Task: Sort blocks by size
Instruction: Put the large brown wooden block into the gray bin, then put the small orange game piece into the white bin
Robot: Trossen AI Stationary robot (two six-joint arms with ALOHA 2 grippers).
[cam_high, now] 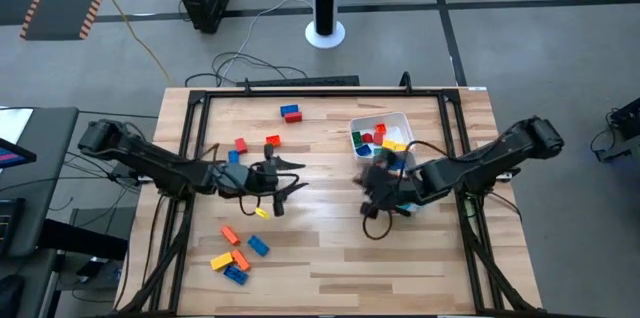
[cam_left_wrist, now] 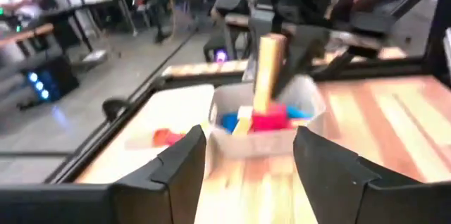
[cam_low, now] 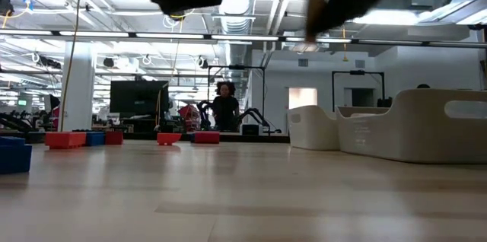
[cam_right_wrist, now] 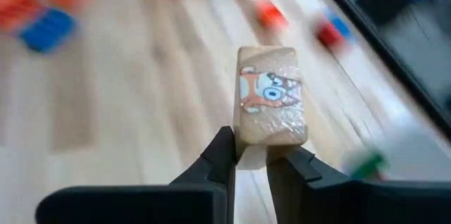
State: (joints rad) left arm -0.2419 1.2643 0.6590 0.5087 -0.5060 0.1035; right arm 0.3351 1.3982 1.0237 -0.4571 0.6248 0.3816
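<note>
The right gripper (cam_right_wrist: 252,155) is clamped on the lower end of a tan block (cam_right_wrist: 271,96), a bar with a cartoon face printed on it, and the block's long axis runs straight out from the fingertips, in line with the fingers. In the high view that right gripper (cam_high: 383,196) hovers just beside the white tub (cam_high: 382,119), on the side nearer the table's front edge, so the tub lies a short way ahead of the block toward the far edge. The left wrist view shows the same tan block (cam_left_wrist: 266,67) hanging roughly upright near the tub's rim (cam_left_wrist: 308,96), though blur makes it hard to say whether it is above the rim or just short of it. The tub already holds red, blue, yellow and green bricks. The right arm is plainly the nearer one to the tub. The left gripper (cam_high: 283,180) sits near mid-table with its fingers spread and nothing between them, a small yellow brick (cam_high: 262,212) just beside it. About 5 more bricks (cam_high: 236,254) lie grouped toward the front-left, others near the far edge.
</note>
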